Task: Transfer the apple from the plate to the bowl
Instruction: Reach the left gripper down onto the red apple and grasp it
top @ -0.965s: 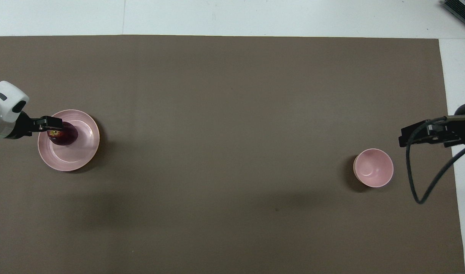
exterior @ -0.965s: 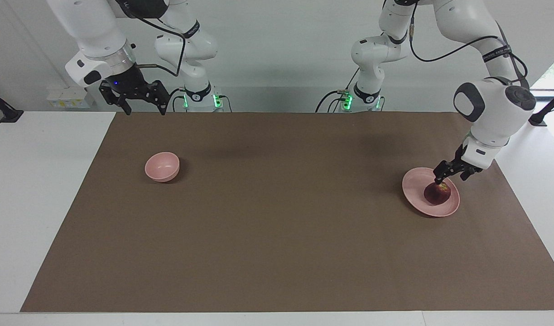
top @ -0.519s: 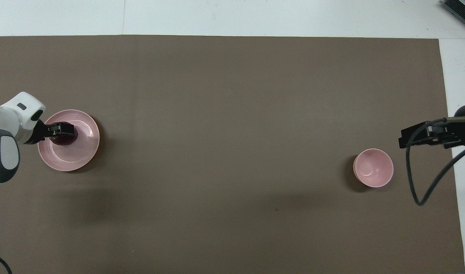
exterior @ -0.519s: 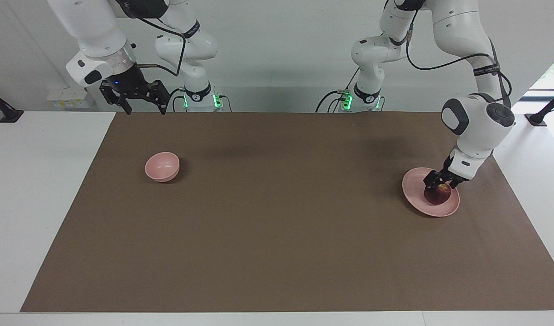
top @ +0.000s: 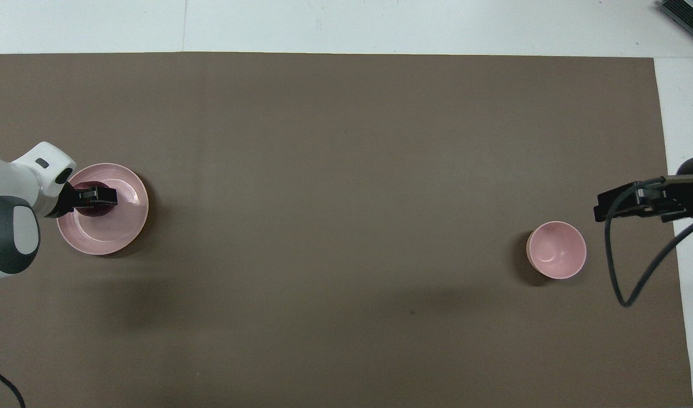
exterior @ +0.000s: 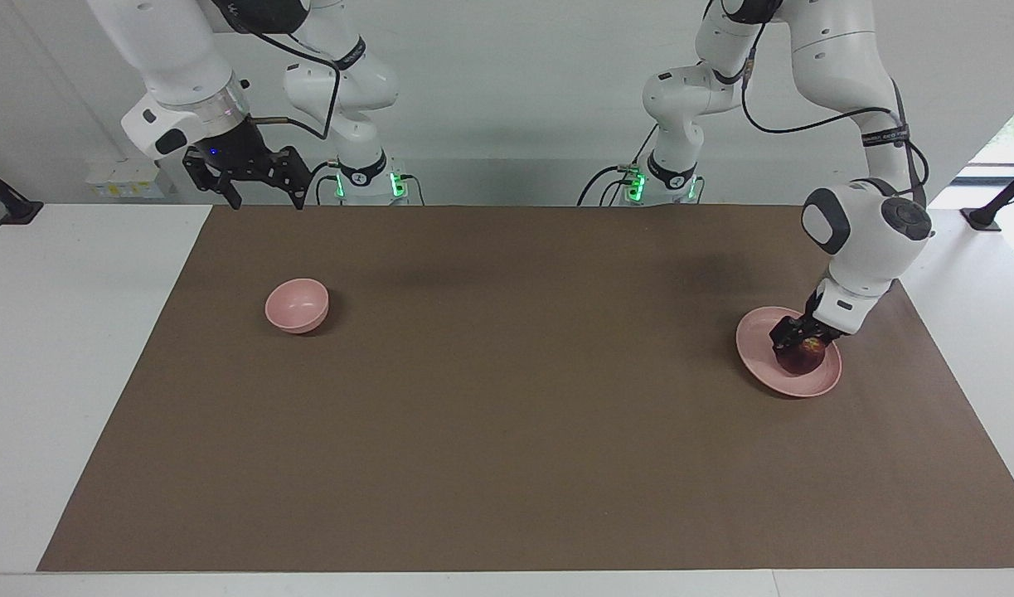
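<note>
The dark red apple (exterior: 802,358) lies on the pale pink plate (exterior: 754,342) at the left arm's end of the table. My left gripper (exterior: 799,343) is low over the plate, its open fingers down on either side of the apple's top. In the overhead view the left gripper (top: 105,196) covers most of the apple (top: 91,212) on the plate (top: 125,222). The small pink bowl (exterior: 297,305) stands empty at the right arm's end, also seen in the overhead view (top: 556,249). My right gripper (exterior: 259,196) waits open, raised over the right arm's end of the table, and shows in the overhead view (top: 599,207).
A brown mat (exterior: 507,398) covers the table between plate and bowl. White table margins (exterior: 67,348) lie at both ends. A black cable (top: 624,266) hangs from the right arm beside the bowl.
The left gripper has moved in over the plate and lowered onto the apple, its fingers coming down around it. The apple, plate, bowl and right arm have not moved.
</note>
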Robot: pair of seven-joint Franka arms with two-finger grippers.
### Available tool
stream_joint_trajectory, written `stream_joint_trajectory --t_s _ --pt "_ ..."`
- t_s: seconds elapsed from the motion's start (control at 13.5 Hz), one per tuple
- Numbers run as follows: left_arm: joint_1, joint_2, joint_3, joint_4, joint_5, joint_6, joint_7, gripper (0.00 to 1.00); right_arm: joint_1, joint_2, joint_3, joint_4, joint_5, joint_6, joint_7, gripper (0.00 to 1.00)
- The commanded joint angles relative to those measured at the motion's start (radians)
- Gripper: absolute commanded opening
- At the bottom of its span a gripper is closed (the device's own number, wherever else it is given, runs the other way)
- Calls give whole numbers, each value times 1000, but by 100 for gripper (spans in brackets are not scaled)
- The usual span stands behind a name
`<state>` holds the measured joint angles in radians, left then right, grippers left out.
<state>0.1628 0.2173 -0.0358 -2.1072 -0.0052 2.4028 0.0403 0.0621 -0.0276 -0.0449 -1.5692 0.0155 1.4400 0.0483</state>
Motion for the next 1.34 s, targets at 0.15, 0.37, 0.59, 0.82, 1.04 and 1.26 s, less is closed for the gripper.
stream_joint_trajectory --t_s 0.15,0.37,0.59,0.82,1.04,1.26 --pt "-2 14 -4 -25 -7 45 0 100 -8 -37 5 -47 4 10 16 100" --pt "-5 16 -4 -19 -6 42 6 100 -11 -44 4 -61 1 56 11 100" --pt "-8 17 -4 -1 -6 -23 6 35 -11 -41 4 -61 -6 89 11 100" --pt "-9 16 -4 15 -4 -82 -8 0 -10 -40 5 -61 -2 100 37 100" --pt "-9 14 -4 42 2 -91 1 0 -8 -34 7 -58 14 89 70 100" --pt "-5 8 -4 62 2 -94 9 0 4 -31 8 -60 15 79 70 100"
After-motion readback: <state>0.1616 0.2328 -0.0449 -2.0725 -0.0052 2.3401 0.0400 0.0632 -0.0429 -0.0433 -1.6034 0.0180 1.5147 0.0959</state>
